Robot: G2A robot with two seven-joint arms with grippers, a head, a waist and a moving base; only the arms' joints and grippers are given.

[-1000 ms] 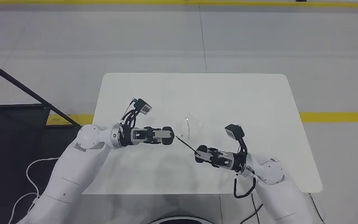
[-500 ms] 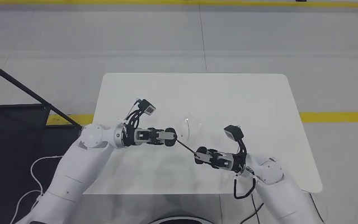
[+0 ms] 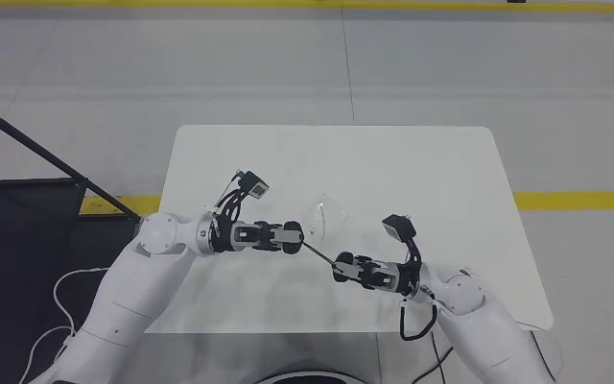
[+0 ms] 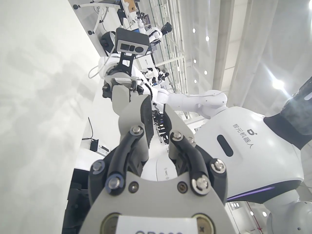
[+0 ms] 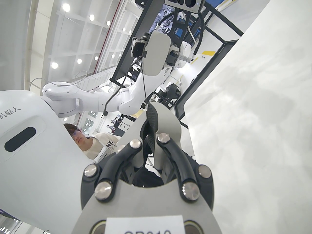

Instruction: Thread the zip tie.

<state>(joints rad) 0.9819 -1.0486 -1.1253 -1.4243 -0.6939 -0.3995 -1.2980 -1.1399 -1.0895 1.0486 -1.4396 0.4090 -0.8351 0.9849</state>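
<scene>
A thin black zip tie [image 3: 318, 250] runs in a straight line between my two grippers above the white table [image 3: 432, 173]. My left gripper [image 3: 297, 233] is closing at its one end, my right gripper [image 3: 340, 265] is shut on the other, tips facing each other a short span apart. In the right wrist view the strap [image 5: 144, 83] leaves my right gripper [image 5: 152, 105] and rises to the left gripper [image 5: 150, 70]. The left wrist view shows my left gripper [image 4: 156, 101] with its tips slightly apart and the right gripper [image 4: 121, 93] just beyond; the strap is hidden there.
A clear plastic bag [image 3: 326, 213] lies on the table just behind the grippers. A black frame [image 3: 48, 158] and yellow floor tape [image 3: 566, 200] flank the table. Bare tabletop stretches to the far and right sides.
My left arm has shifted slightly to the right, toward the right gripper. The right gripper has hardly moved and the zip tie stays held in it.
</scene>
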